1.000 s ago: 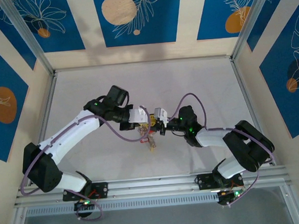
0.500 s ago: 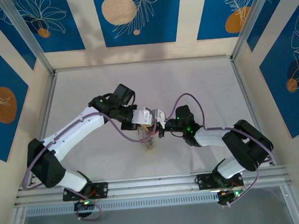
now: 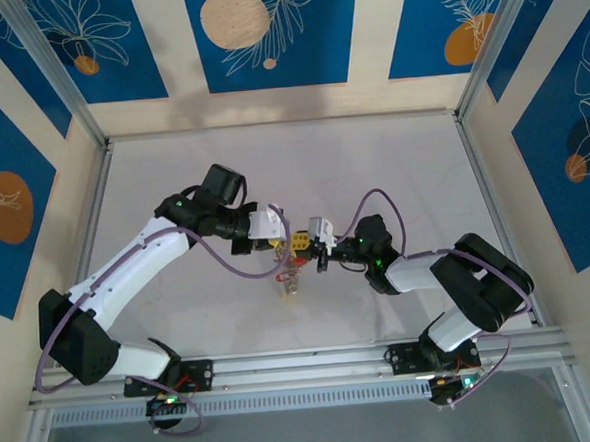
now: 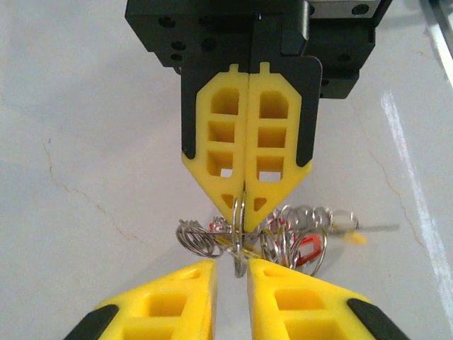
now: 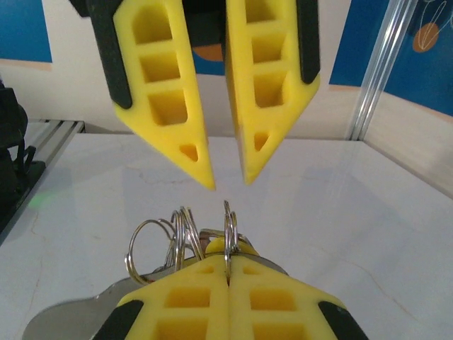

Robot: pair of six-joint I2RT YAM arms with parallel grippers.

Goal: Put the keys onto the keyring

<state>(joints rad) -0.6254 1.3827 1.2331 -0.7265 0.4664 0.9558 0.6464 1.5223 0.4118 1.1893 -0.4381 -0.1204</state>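
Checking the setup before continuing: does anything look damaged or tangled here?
Thin marble-pattern veins cross the table surface. The keys hang in a tangled clump of wire loops beside the keyring, which is clamped upright in the right gripper. Nothing looks spilled.

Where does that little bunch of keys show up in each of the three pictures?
Top external: key bunch near centre, where left arm and right arm meet.
Left wrist: lower centre, below the right fingers.
Right wrist: lower centre-left, just above those fingers.
Shared landmark: the right fingers, shut on one ring.
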